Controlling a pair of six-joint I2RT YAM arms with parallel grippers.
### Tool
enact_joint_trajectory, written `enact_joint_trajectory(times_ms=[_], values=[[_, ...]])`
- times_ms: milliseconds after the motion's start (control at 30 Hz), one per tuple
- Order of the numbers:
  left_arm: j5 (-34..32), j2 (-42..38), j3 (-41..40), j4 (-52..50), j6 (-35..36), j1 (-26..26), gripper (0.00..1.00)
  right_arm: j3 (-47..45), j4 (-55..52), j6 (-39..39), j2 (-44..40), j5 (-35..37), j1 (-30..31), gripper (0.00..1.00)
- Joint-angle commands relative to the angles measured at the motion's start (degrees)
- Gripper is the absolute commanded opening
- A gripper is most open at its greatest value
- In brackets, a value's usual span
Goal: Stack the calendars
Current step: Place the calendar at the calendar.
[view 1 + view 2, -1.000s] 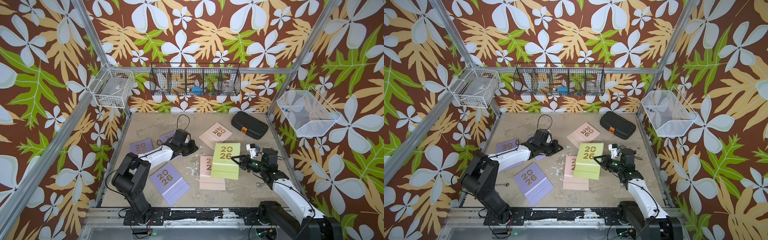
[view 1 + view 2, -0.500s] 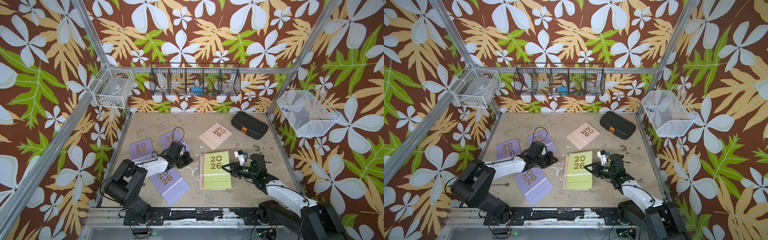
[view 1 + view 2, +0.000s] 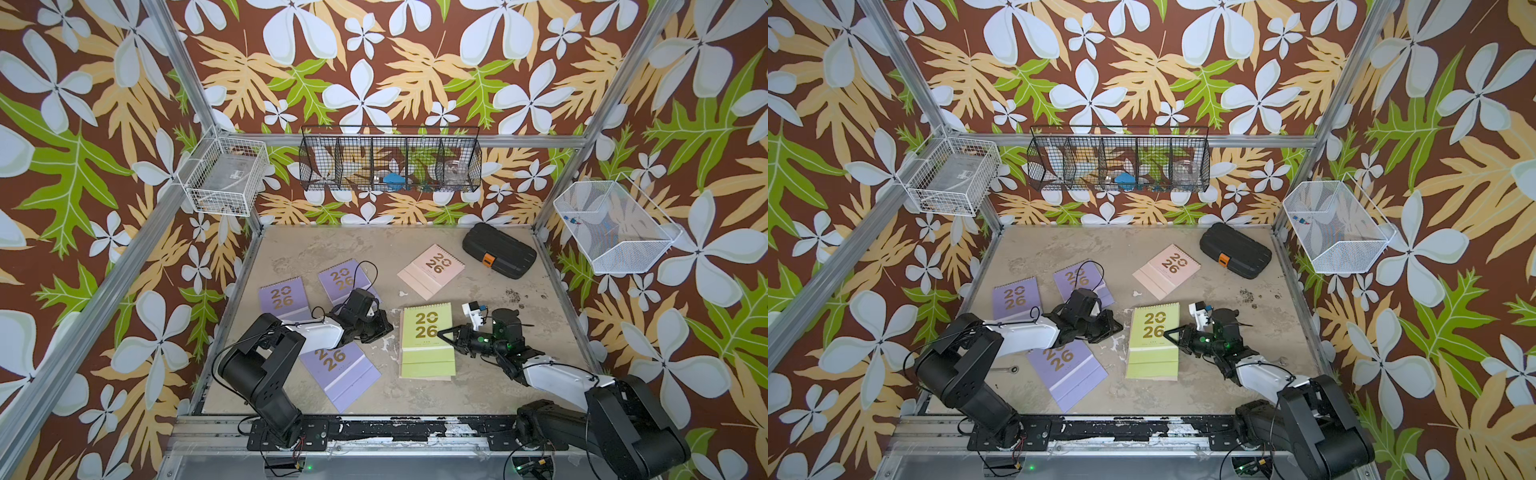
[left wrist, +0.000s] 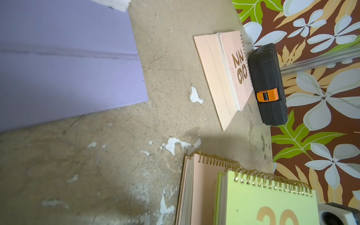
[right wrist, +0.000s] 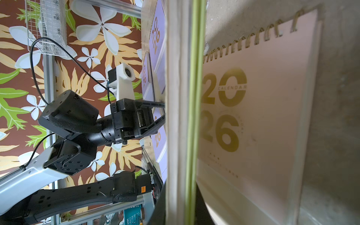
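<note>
Near lilac calendar: top corner under your left arm. Left gripper: jaws together, tips hidden in the right wrist view. Right gripper: clamped on the green calendar, which covers a pink calendar; only wrist views show its cover. Beyond: second lilac calendar, third lilac calendar, far pink calendar, case.

Near the counter's middle, toward four o'clock, the top calendar is held just above the lower calendar. The lone calendar sits at twelve, with the case behind it at one. Others lie at left: the eight o'clock calendar, the ten o'clock calendar and the eleven o'clock calendar.
</note>
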Motion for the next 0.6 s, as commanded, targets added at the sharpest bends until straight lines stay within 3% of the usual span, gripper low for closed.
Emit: enact_joint_trajectory(times_ms=[0, 567], values=[[0.8, 0.6, -0.1, 1.3, 0.0, -0.2, 0.06, 0.6, 5.5, 0.3, 1.7, 0.0, 0.6, 0.15], [2.1, 1.8, -0.4, 2.8, -1.0, -1.3, 0.06, 2.0, 5.1, -1.8, 8.1, 1.9, 1.2, 0.19]])
